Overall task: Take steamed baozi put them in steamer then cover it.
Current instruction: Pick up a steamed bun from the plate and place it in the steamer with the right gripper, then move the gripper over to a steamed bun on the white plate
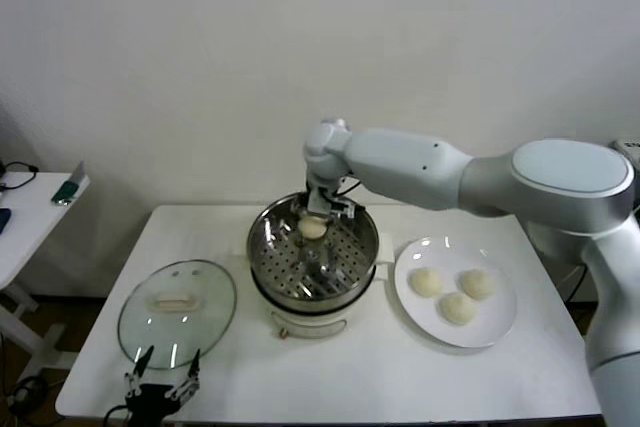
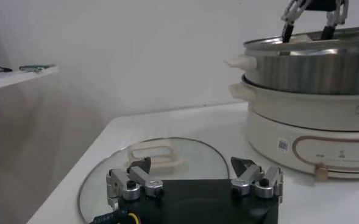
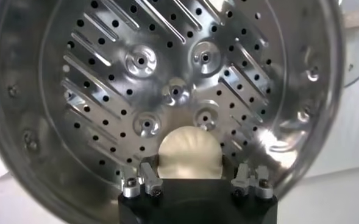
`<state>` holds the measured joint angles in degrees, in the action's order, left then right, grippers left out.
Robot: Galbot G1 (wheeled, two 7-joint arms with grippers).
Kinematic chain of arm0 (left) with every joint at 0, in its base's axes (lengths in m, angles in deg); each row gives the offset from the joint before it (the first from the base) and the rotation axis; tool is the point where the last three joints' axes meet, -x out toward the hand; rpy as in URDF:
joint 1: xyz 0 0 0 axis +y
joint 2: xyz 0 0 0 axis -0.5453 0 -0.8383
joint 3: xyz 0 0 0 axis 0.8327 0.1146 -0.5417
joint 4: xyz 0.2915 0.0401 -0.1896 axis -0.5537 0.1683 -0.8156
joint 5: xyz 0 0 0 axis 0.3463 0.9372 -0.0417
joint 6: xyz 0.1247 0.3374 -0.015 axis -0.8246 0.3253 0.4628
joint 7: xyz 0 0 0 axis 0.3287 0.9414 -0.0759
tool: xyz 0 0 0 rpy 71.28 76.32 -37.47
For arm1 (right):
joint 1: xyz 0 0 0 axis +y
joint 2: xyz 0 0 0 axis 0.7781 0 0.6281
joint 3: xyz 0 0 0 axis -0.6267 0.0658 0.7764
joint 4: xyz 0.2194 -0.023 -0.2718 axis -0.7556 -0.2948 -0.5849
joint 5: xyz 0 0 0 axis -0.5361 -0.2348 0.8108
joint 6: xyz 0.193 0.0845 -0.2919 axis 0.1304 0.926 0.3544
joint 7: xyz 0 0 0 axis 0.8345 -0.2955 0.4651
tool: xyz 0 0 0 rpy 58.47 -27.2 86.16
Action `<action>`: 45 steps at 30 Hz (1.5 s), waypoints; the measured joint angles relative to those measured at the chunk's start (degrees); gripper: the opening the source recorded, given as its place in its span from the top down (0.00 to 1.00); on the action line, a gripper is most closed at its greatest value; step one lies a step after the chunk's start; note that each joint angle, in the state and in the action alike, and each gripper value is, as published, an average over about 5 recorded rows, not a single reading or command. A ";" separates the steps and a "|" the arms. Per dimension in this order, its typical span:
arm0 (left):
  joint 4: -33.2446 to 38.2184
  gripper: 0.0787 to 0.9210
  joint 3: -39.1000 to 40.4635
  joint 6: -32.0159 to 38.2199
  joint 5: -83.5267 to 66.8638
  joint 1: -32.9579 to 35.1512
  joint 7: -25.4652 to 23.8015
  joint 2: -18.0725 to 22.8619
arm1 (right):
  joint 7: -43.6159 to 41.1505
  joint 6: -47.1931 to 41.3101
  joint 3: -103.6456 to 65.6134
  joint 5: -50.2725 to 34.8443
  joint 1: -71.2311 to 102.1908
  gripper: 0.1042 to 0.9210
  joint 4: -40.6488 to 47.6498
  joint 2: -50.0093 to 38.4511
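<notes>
The steamer (image 1: 268,252) is a shiny perforated steel basket on a white pot base (image 2: 307,134) at the table's middle. My right gripper (image 1: 314,226) reaches down into it, shut on one cream-white baozi (image 1: 313,231). In the right wrist view that baozi (image 3: 189,152) sits between the fingers (image 3: 147,176), low over the perforated floor (image 3: 106,91). Three more baozi (image 1: 458,308) lie on the white plate (image 1: 500,325) to the right. The cover (image 1: 200,322), a glass lid with a cream handle (image 2: 158,153), lies flat at front left. My left gripper (image 1: 165,369) hangs open just in front of it.
A side table (image 1: 30,212) with small items stands off to the left, apart from the work table. The pot's side handle (image 2: 240,63) juts toward the lid. The table's front edge runs just below the left gripper.
</notes>
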<state>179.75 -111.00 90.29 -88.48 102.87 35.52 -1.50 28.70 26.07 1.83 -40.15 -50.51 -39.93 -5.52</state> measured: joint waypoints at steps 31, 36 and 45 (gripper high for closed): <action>0.63 0.12 1.08 -0.44 1.73 -0.37 -0.64 -0.15 | -2.22 -30.18 18.76 -48.88 -22.28 0.12 -13.86 -26.29; 0.35 0.12 1.05 -0.43 1.74 -0.67 -0.72 -0.34 | 0.67 -36.94 20.89 -50.64 -21.17 0.12 -18.37 -31.83; 0.07 0.12 0.94 -0.44 1.73 -0.95 -0.79 -0.48 | 4.63 -44.79 18.95 -49.67 -12.92 0.12 -20.53 -35.08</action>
<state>179.82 -110.06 89.85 -86.75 101.92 34.73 -1.98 33.33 -18.72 20.79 -89.82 -63.43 -60.46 -40.60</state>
